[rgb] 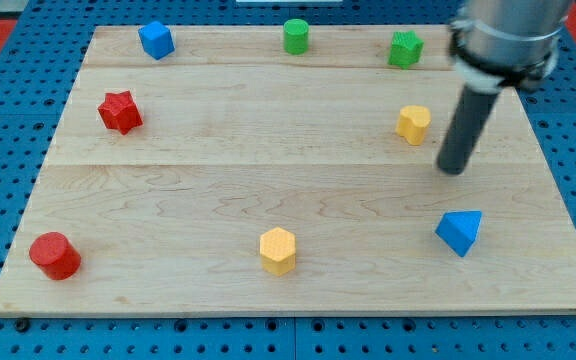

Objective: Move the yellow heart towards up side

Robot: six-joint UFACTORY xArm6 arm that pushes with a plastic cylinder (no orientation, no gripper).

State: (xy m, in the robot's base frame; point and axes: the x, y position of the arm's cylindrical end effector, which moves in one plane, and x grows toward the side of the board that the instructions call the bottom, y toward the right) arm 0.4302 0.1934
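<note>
The yellow heart (414, 123) lies on the wooden board at the view's upper right. My tip (453, 168) rests on the board just to the right of and slightly below the heart, a small gap apart from it. A green star (405, 48) sits above the heart near the board's top edge. A blue triangle (460, 231) lies below my tip. A yellow hexagon (278, 250) sits at the bottom centre.
A green cylinder (296, 36) and a blue block (156, 40) sit along the top edge. A red star (120, 112) is at the left and a red cylinder (55, 255) at the bottom left. The board (218, 160) lies on a blue pegboard.
</note>
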